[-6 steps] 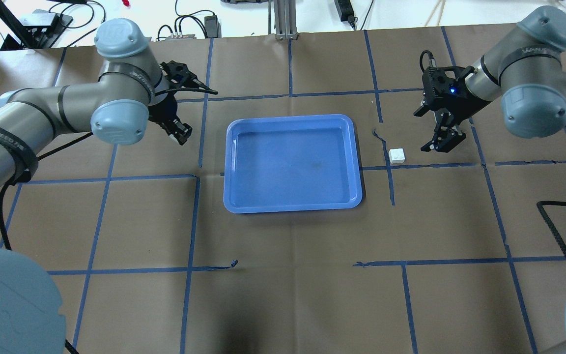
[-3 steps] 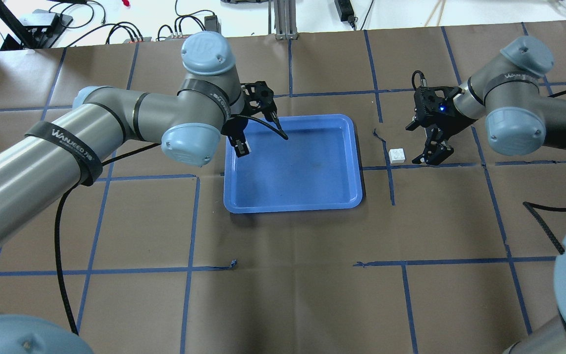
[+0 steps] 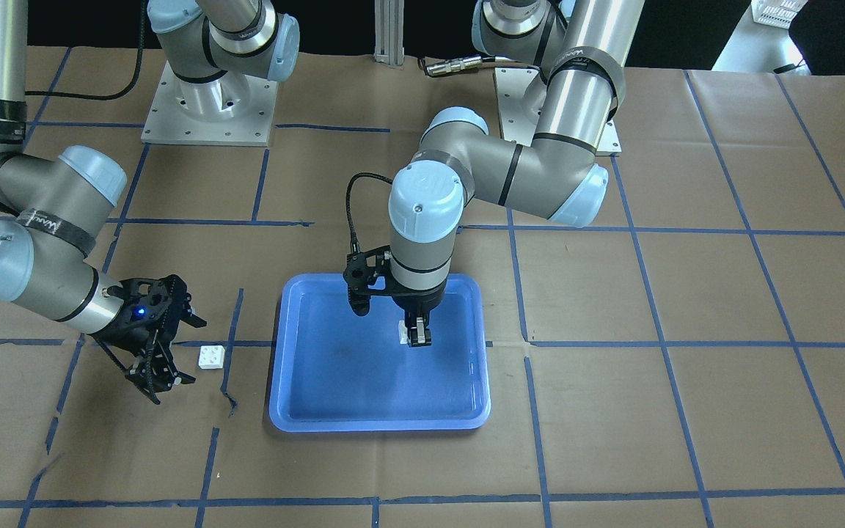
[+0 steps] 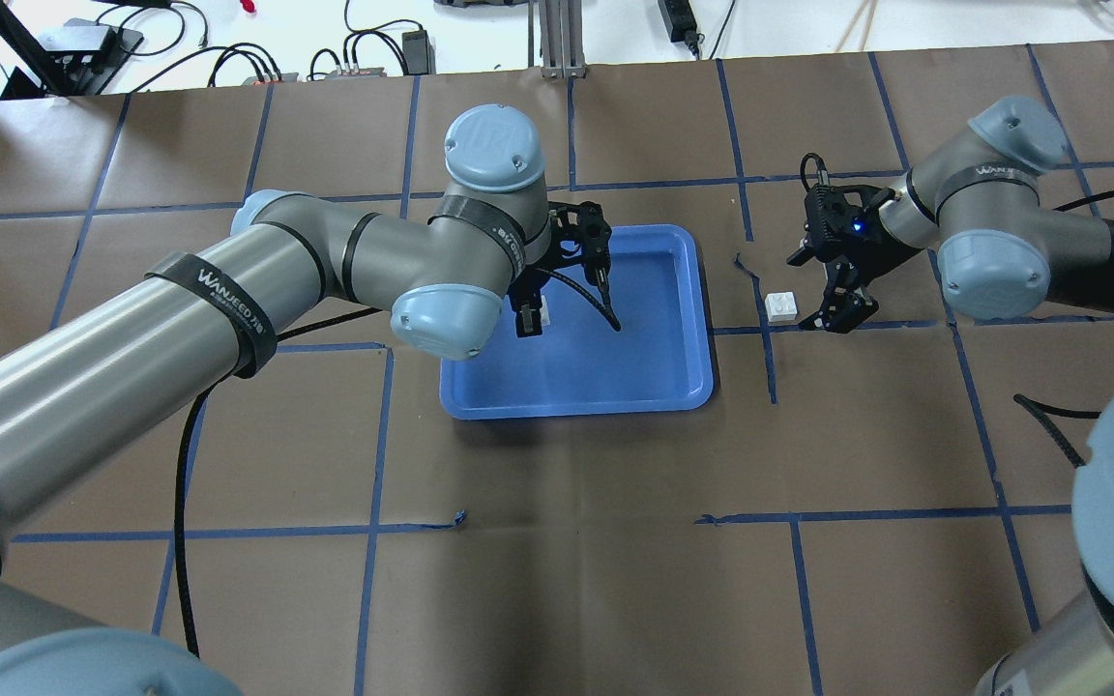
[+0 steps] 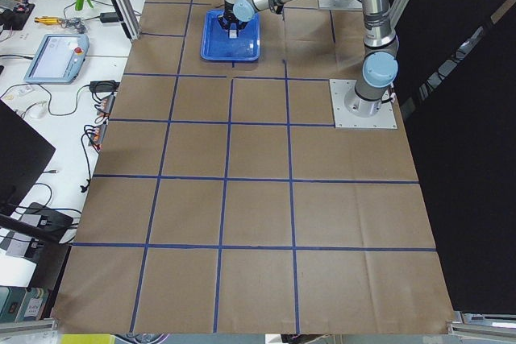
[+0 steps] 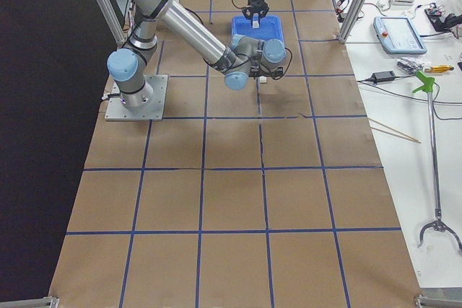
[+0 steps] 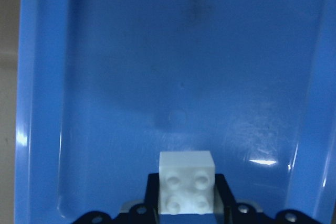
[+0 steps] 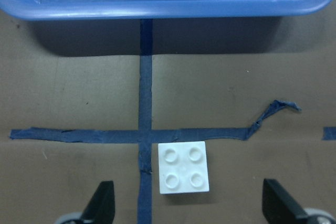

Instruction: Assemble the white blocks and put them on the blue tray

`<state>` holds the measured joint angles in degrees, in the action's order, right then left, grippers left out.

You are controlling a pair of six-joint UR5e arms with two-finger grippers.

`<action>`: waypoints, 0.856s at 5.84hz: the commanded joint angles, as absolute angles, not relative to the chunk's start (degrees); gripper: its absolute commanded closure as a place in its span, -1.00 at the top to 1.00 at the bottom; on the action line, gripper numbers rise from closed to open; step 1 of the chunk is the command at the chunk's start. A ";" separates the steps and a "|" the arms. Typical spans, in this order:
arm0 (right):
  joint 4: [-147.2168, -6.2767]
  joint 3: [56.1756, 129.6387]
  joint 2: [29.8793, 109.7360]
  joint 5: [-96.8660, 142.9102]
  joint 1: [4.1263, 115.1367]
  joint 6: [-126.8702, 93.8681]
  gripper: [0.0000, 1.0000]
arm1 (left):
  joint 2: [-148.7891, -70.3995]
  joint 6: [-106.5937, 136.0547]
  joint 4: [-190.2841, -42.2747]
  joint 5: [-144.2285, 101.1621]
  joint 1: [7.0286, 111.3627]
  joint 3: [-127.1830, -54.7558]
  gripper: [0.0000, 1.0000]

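While the left arm's fingers [image 3: 416, 335] clamp one white block [image 7: 186, 182] above the blue tray [image 4: 705, 319], your right arm's fingers [image 8: 102, 203] stand wide over the tabletop [image 8: 236, 87]. The other white block [image 8: 183, 167] lies between them, slightly ahead, just beside the tray. Nudge forward, then descend.

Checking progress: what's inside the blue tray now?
Only one white block, held in the left gripper above the blue tray floor; whether it touches is hidden. The second white block lies outside on the table.
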<state>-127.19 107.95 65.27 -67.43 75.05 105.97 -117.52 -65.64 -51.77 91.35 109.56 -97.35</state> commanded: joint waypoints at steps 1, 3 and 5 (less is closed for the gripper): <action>-127.18 108.02 64.42 -67.41 75.06 106.00 0.99 | -119.62 -66.01 -50.10 91.41 110.83 -97.29 -0.91; -127.18 108.02 63.29 -67.41 75.06 106.00 0.75 | -120.67 -65.92 -49.92 91.41 110.83 -97.29 -0.81; -129.44 107.84 63.28 -67.41 75.06 106.17 0.20 | -121.29 -65.83 -49.92 91.41 110.83 -97.29 -0.71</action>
<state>-127.98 107.81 63.38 -67.41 75.06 106.05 -121.09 -65.89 -49.93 91.41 110.83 -97.30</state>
